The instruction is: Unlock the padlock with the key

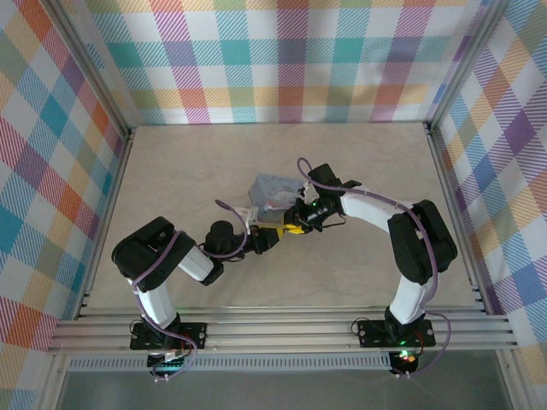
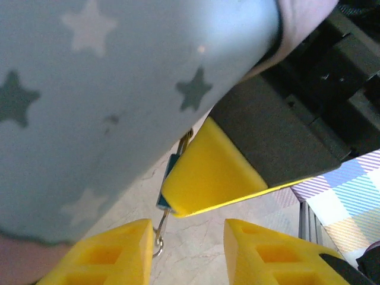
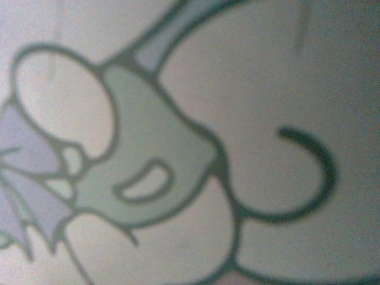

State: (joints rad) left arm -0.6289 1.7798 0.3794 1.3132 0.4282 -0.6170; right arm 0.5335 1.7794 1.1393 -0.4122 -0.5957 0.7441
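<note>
Currently our right claw (image 2: 199, 178) is pinching the padlock (image 2: 168, 180) just ahead of our left claw (image 2: 187, 255), seemingly steadying it. The left claw is hovering released, the key (image 2: 159, 231) dangling between its fingers (image 2: 113, 256) for grasping.
</note>
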